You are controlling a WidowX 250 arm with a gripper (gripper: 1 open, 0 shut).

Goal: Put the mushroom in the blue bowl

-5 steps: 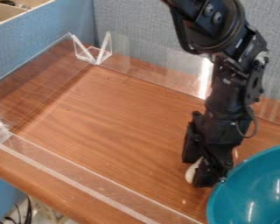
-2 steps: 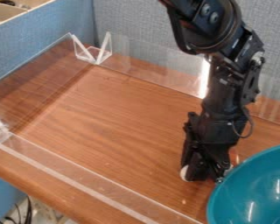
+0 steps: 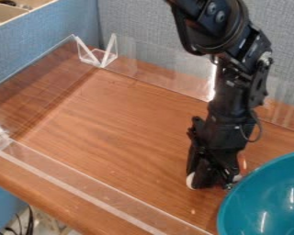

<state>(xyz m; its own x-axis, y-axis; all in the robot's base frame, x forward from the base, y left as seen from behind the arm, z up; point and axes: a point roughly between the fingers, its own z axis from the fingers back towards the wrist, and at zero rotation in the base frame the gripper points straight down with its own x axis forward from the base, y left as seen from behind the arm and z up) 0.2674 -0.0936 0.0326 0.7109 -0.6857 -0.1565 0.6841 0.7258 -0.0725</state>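
My black gripper (image 3: 215, 177) points straight down at the wooden tabletop, just left of the blue bowl (image 3: 275, 204). Its fingers are closed around the mushroom (image 3: 197, 181). Only a small cream-white bit of the mushroom shows at the fingers' lower left, touching the table, and the rest is hidden by the fingers. The bowl is large, glossy and teal, cut off by the frame's bottom right corner, and what shows of its inside holds nothing.
A low clear acrylic wall (image 3: 63, 179) borders the wooden table (image 3: 113, 119) along the front and left, with clear brackets (image 3: 98, 52) at the far corner. A blue partition (image 3: 39, 46) and a cardboard box (image 3: 15, 14) stand at the left and back.
The fingers have closed in on the mushroom, hiding most of the white piece that showed between them before. The hand has shifted a little to the left.
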